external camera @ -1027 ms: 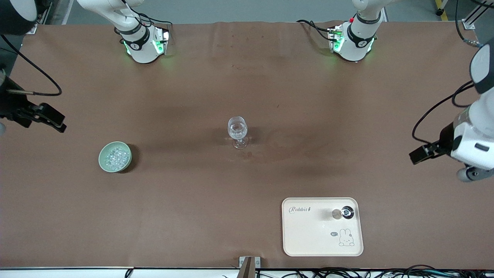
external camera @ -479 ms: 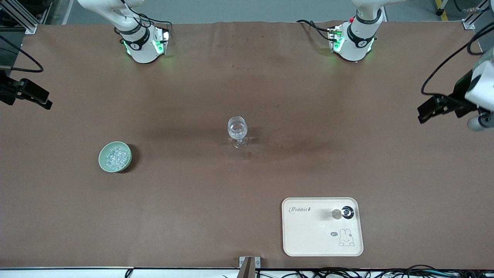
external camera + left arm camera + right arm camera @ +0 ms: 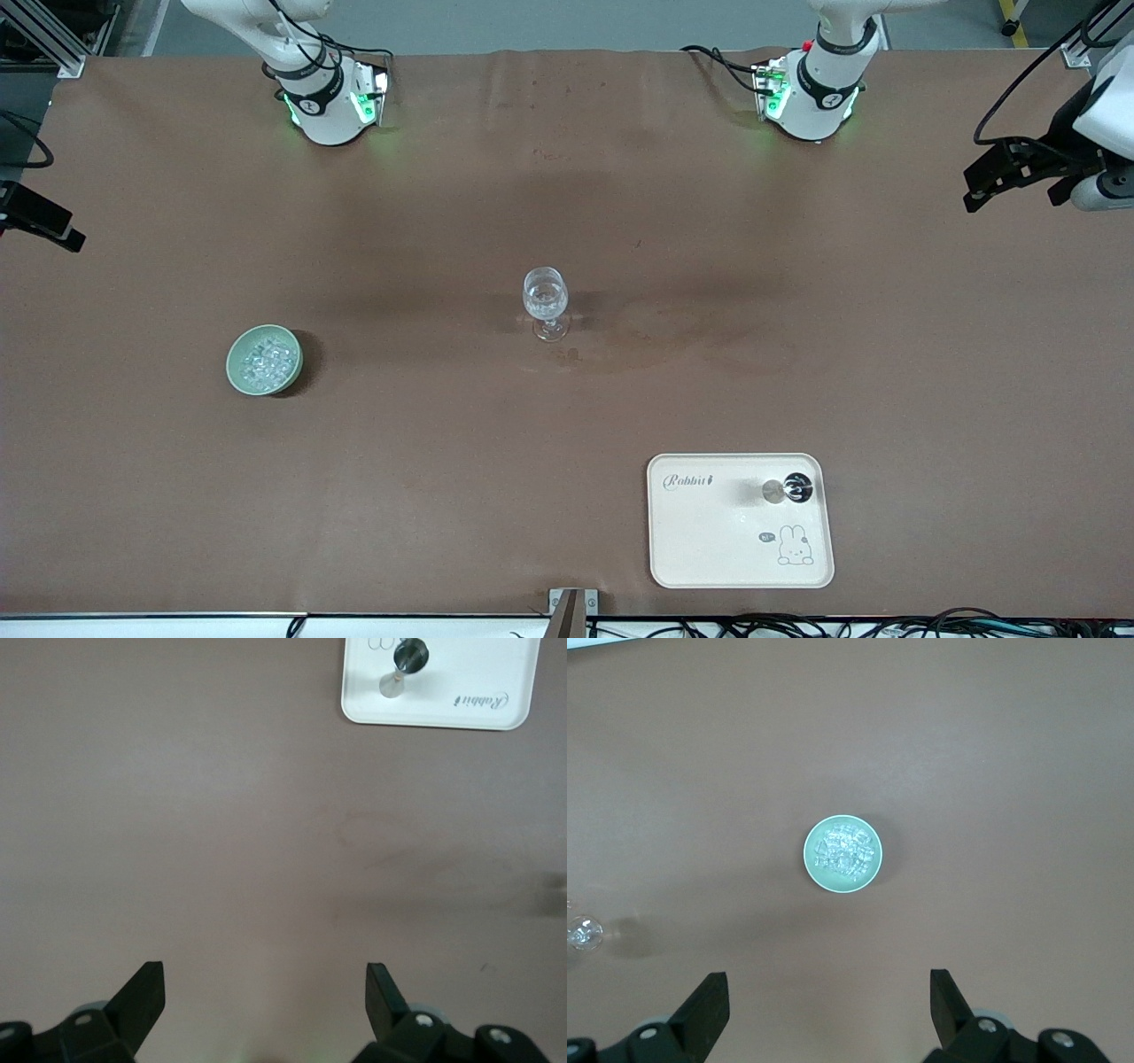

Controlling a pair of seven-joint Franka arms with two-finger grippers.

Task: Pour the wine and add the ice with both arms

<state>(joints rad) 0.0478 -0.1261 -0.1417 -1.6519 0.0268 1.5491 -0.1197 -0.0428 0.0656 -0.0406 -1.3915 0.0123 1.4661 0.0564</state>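
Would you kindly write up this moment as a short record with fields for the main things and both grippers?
wine glass: upright mid-table, something clear in its bowl
green bowl: holds the ice, toward the right arm's end
tray: cream, rabbit print, nearest the front camera, toward the left arm's end
small metal cup: stands on the tray
left gripper: open, empty, above bare table
right gripper: open, empty, high above the table
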